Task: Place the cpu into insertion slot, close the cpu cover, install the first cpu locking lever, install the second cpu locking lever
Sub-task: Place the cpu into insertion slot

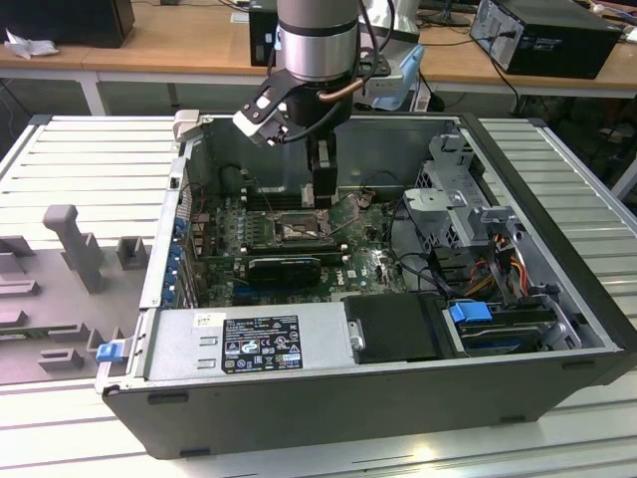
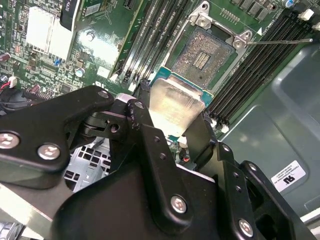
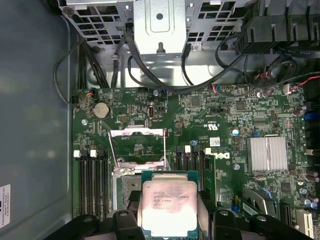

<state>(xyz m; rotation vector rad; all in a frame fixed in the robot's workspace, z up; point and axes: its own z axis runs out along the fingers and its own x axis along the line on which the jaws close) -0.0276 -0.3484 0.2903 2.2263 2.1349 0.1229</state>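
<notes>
My gripper [image 3: 170, 224] is set wide on the cpu [image 3: 169, 200], 2 fingers [image 3: 125, 222] pinching its opposite edges with the metal top facing up. The chip hangs just above the green board [image 3: 225, 165], partly over the open insertion slot [image 2: 202, 55]. Just beyond it, the cpu cover [image 3: 138, 131] stands swung open. I judge the chip light, stiff, slick on top and fragile underneath, so the edges are the only safe hold.

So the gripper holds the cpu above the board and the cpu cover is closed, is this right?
No: the first wrist view shows the cpu cover open, swung up. The gripper does hold the cpu above the board.
</notes>
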